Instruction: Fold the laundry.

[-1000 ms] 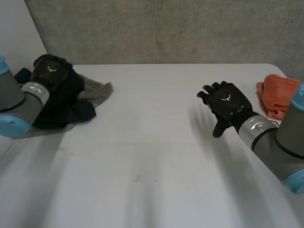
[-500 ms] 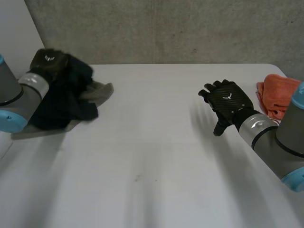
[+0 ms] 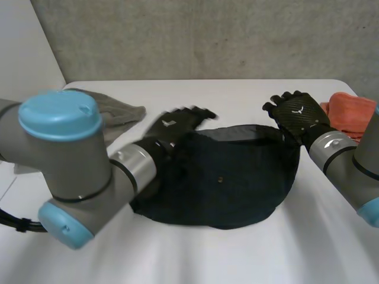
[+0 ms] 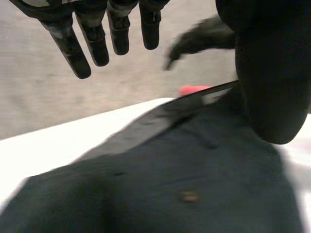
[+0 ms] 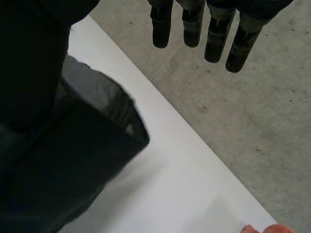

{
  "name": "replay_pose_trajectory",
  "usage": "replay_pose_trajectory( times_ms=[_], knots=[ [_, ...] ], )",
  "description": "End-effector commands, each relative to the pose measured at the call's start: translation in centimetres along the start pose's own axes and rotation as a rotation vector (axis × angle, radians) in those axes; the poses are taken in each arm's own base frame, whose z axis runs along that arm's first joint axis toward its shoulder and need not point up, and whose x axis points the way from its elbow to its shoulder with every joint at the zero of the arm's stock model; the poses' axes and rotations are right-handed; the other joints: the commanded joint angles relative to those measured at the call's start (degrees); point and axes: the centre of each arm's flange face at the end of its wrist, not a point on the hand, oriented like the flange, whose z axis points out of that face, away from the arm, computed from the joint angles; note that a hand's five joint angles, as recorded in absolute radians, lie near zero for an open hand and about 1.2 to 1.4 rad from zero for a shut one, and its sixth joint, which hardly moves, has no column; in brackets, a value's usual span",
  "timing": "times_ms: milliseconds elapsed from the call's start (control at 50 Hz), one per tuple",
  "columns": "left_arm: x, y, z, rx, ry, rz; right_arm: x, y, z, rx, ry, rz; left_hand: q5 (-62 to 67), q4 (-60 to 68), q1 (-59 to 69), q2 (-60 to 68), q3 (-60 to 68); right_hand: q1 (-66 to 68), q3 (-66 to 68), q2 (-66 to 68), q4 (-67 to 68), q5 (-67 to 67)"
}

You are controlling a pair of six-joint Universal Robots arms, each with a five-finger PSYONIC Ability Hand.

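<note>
Navy first: found the dark garment (image 3: 219,183) spread flat on the white table (image 3: 195,260), between the two hands. Saw the left hand (image 3: 177,124) over the cloth's edge on that arm's side, fingers (image 4: 97,43) straight and spread, pinching nothing, cloth lying under the palm. Saw the right hand (image 3: 299,115) at the opposite far corner, fingers (image 5: 194,24) likewise straight and apart, gripping nothing; could not tell whether touching the cloth. Noted a grey cloth (image 3: 121,109) behind the left arm, well apart from the right hand, and an orange cloth (image 3: 346,112) just beside the right hand.
</note>
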Motion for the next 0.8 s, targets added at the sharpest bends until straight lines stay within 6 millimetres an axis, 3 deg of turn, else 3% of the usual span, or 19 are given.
replay_pose_trajectory(
  times_ms=[20, 200, 340, 560, 640, 740, 800],
  knots=[
    [-6.9, -0.9, 0.0, 0.012, -0.3, 0.083, 0.1, -0.6, -0.3, -0.035, -0.038, 0.0, 1.98, 1.71, 2.37, 1.58, 1.25, -1.68, -2.23, -2.52, -3.45, -3.94],
    [-6.9, 0.6, -2.2, -0.06, -0.33, 0.099, -0.8, -2.3, -2.3, -0.096, -0.24, -0.11, 2.15, 1.88, 2.54, 1.76, 1.43, -1.68, -2.23, -2.52, -3.45, -3.94],
    [-6.9, 1.4, -2.5, -0.098, -0.334, 0.093, -1.6, -1.6, -2.7, -0.103, -0.294, -0.297, 4.0, 3.72, 4.38, 3.6, 3.27, -1.68, -2.23, -2.52, -3.45, -3.94],
    [-7.8, 5.1, -1.6, -0.239, -0.367, 0.147, -2.4, 1.0, -1.6, -0.145, -0.34, -0.411, 4.68, 4.4, 5.06, 4.28, 3.95, -1.68, -2.23, -2.52, -3.45, -3.94],
    [-8.5, 5.9, -1.3, -0.264, -0.405, 0.18, -2.5, 1.9, -1.1, -0.174, -0.327, -0.418, 4.68, 4.4, 5.06, 4.28, 3.95, 12.14, 11.59, 11.31, 10.37, 9.88],
    [-8.8, 5.7, -1.4, -0.25, -0.43, 0.182, -1.4, 2.8, -1.6, -0.299, -0.261, -0.447, 4.51, 4.24, 4.9, 4.11, 3.78, 56.33, 55.78, 55.49, 54.56, 54.07],
    [-8.7, 5.1, -1.8, -0.235, -0.434, 0.182, -1.1, 3.4, -2.3, -0.385, -0.26, -0.477, 4.17, 3.9, 4.56, 3.78, 3.45, 58.94, 58.39, 58.11, 57.17, 56.68]
  ],
)
